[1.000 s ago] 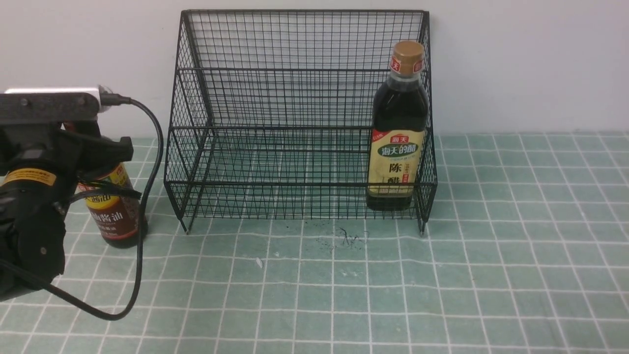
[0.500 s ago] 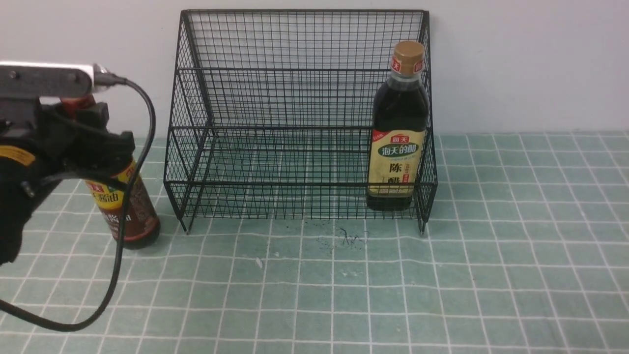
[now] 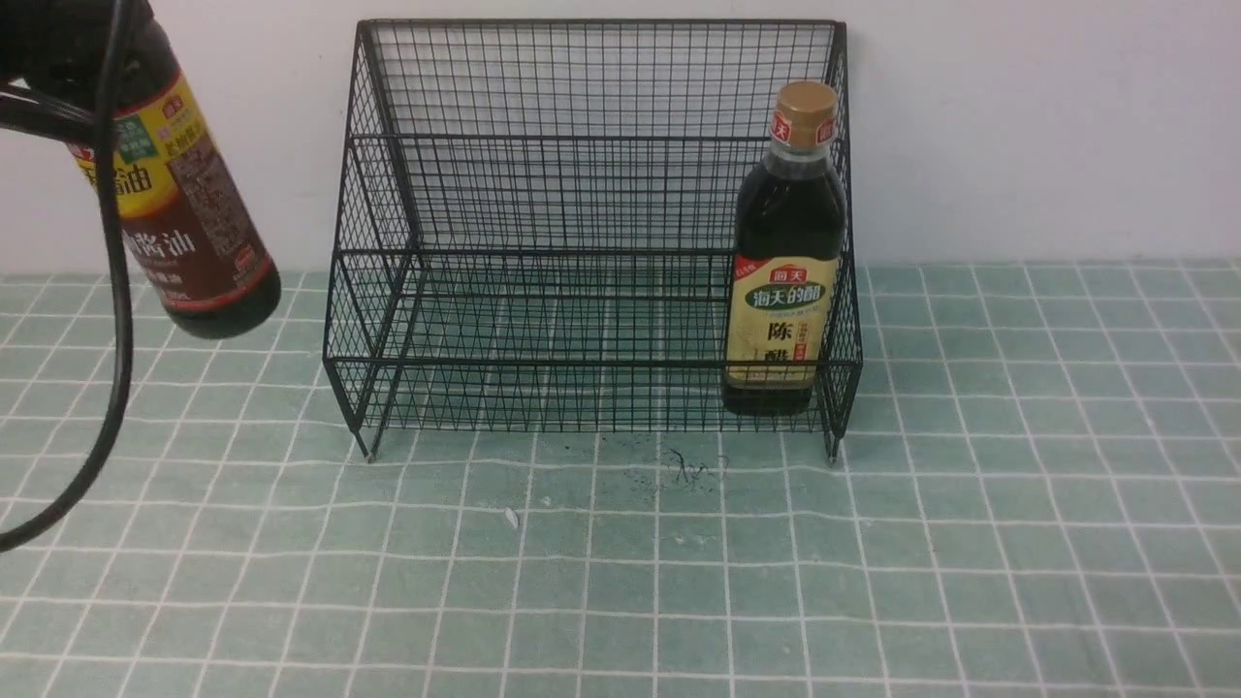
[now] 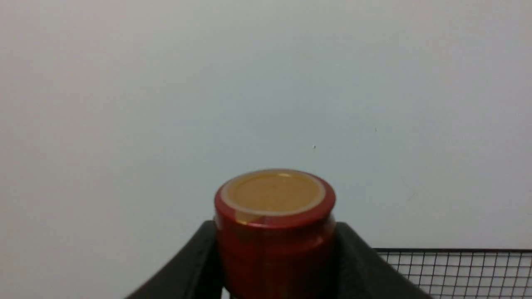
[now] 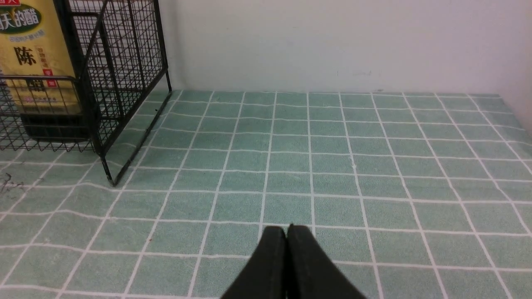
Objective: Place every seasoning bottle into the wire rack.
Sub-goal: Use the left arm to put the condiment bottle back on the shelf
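My left gripper point(image 4: 275, 228) is shut on the neck of the slim seasoning bottle, just under its red-brown cap point(image 4: 274, 216). That bottle point(image 3: 179, 213) hangs tilted in the air at the far left, its base above the table and left of the wire rack point(image 3: 582, 363). The wider seasoning bottle with the gold cap point(image 3: 787, 262) stands upright inside the rack at its right end. In the right wrist view, my right gripper point(image 5: 286, 230) is shut on nothing, low over the tablecloth to the right of the rack point(image 5: 124, 83). It does not show in the front view.
A black cable point(image 3: 114, 368) loops down from the left arm over the table's left side. The green checked cloth point(image 3: 679, 562) covers the table. A white wall point(image 3: 1018, 126) stands right behind the rack. Small dark specks point(image 3: 688, 470) lie in front of the rack.
My left gripper has risen with the slim bottle, lifting it off the table to about the height of the rack's middle. The bottle now tilts, base toward the rack. The right gripper stays shut.
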`<state>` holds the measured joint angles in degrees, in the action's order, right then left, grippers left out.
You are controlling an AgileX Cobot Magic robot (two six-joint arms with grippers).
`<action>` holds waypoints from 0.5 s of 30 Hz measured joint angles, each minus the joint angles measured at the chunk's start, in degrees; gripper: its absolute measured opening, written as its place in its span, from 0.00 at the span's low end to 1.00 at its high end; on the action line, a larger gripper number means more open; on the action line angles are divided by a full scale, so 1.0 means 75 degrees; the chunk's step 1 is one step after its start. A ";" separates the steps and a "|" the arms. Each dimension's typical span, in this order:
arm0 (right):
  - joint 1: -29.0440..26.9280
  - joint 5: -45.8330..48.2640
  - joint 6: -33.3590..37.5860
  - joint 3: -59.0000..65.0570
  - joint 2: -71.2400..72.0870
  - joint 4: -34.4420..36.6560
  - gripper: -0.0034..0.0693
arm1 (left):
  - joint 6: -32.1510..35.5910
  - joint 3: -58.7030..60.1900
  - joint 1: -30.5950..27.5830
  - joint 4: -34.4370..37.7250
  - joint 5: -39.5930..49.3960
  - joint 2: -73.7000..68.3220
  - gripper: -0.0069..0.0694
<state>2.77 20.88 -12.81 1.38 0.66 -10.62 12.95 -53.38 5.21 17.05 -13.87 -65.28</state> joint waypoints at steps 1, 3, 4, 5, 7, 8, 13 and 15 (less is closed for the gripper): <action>0.0000 0.0000 0.0000 0.0000 0.0000 0.0000 0.03 | -0.0115 -0.0005 0.0055 -0.0006 0.0024 -0.0067 0.47; 0.0000 0.0000 0.0000 0.0000 0.0000 0.0000 0.03 | -0.0324 -0.0005 0.0248 -0.0055 0.0039 -0.0263 0.47; 0.0000 0.0000 0.0000 0.0000 0.0000 0.0000 0.03 | -0.0370 -0.0005 0.0399 -0.0135 0.0018 -0.0395 0.46; 0.0000 0.0000 0.0000 0.0000 0.0000 0.0000 0.03 | -0.0381 -0.0005 0.0425 -0.0155 0.0018 -0.0419 0.46; 0.0000 0.0000 0.0000 0.0000 0.0000 0.0000 0.03 | -0.0491 -0.0005 0.0757 -0.0511 -0.0123 -0.0768 0.46; 0.0000 0.0000 0.0000 0.0000 0.0000 0.0000 0.03 | -0.0492 -0.0005 0.0801 -0.0540 -0.0161 -0.0798 0.46; 0.0000 0.0000 0.0000 0.0000 0.0000 0.0000 0.03 | -0.0567 -0.0005 0.1208 -0.0965 -0.1040 -0.1451 0.46; 0.0000 0.0000 0.0000 0.0000 0.0000 0.0000 0.03 | -0.0567 -0.0005 0.1228 -0.0994 -0.1343 -0.1603 0.46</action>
<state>2.77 20.88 -12.81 1.38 0.66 -10.62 8.70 -53.42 14.42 9.59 -23.94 -77.30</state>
